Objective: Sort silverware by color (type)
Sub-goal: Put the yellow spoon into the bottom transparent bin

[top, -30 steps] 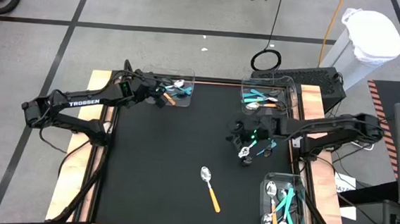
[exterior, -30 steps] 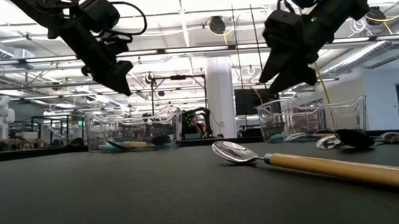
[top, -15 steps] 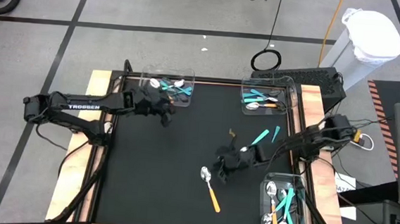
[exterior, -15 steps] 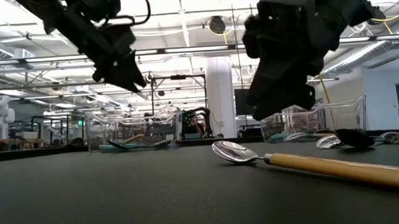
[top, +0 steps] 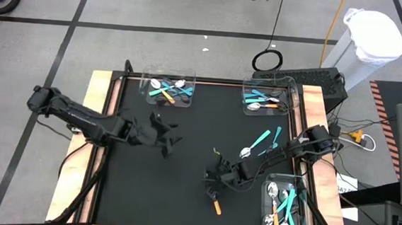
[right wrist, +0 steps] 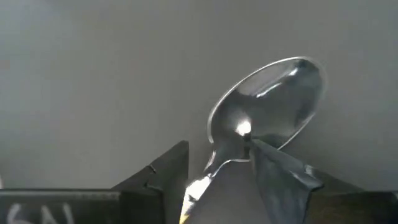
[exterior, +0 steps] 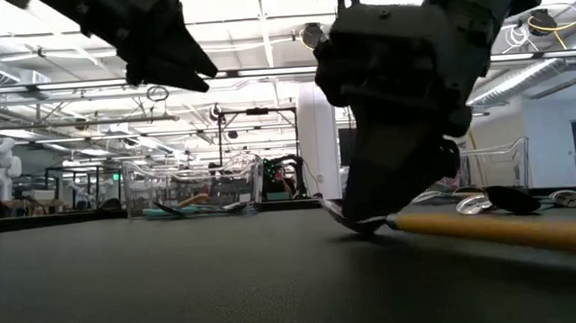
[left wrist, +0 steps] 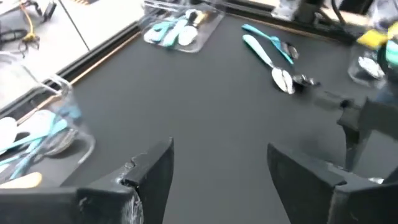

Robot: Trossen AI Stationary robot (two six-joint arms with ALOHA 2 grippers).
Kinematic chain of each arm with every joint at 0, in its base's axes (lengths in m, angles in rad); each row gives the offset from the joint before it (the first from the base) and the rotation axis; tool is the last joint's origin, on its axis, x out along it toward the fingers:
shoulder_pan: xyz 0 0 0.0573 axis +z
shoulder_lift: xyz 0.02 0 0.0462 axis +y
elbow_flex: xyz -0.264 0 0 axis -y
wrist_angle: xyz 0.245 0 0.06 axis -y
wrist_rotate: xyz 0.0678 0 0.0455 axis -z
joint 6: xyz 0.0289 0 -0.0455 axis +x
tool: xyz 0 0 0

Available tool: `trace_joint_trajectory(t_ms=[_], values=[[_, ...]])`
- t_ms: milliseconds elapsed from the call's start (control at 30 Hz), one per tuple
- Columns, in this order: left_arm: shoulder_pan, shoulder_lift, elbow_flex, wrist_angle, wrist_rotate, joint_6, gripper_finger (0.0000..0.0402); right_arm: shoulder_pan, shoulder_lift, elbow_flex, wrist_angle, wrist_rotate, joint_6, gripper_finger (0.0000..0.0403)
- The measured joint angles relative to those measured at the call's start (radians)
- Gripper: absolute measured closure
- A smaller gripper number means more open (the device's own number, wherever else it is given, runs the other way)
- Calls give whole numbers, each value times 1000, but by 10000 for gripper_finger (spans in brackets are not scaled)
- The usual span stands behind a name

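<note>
An orange-handled spoon lies flat on the black mat; its handle end [top: 216,206] shows past my right gripper [top: 214,184]. This gripper is low over it and open. In the right wrist view its two fingers stand on either side of the neck [right wrist: 229,155], just behind the shiny bowl [right wrist: 273,102]. Two teal spoons [top: 259,141] lie on the mat toward the far right. My left gripper [top: 171,136] is open and hovers above bare mat left of centre. My right gripper comes down on the orange spoon from above, fingers across its neck. One fingertip [right wrist: 261,152] lies right at the place where the neck joins the bowl; I cannot tell whether it touches. The spoon rests flat on the mat.
Three clear bins hold silverware: one at the far left [top: 167,89], one at the far right [top: 266,99], one at the near right [top: 285,207]. The mat's wooden border [top: 88,154] runs along the sides. Bare mat [top: 146,187] lies near left.
My right gripper has swung from beside the far right bin toward the near edge and the left, and come down over the orange spoon. The two teal spoons now show where it stood. My left gripper has left the far left bin and moved toward the near edge and centre.
</note>
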Motion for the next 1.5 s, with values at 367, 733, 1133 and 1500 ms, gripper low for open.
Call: trace_joint_trajectory(t_ms=[367, 733, 1133, 1500], values=[[-115, 203, 0, 101, -113, -22, 146, 62, 13, 8, -48, 31, 103, 203], [-114, 384, 0, 305, -112, -21, 146, 77, 10, 6, -138, 40, 151, 282], [-151, 400, 0, 349, -90, -47, 146, 86, 15, 7, -48, -18, 115, 253], [-269, 400, 0, 365, -38, -48, 146, 54, 14, 47, -63, 107, -79, 258]])
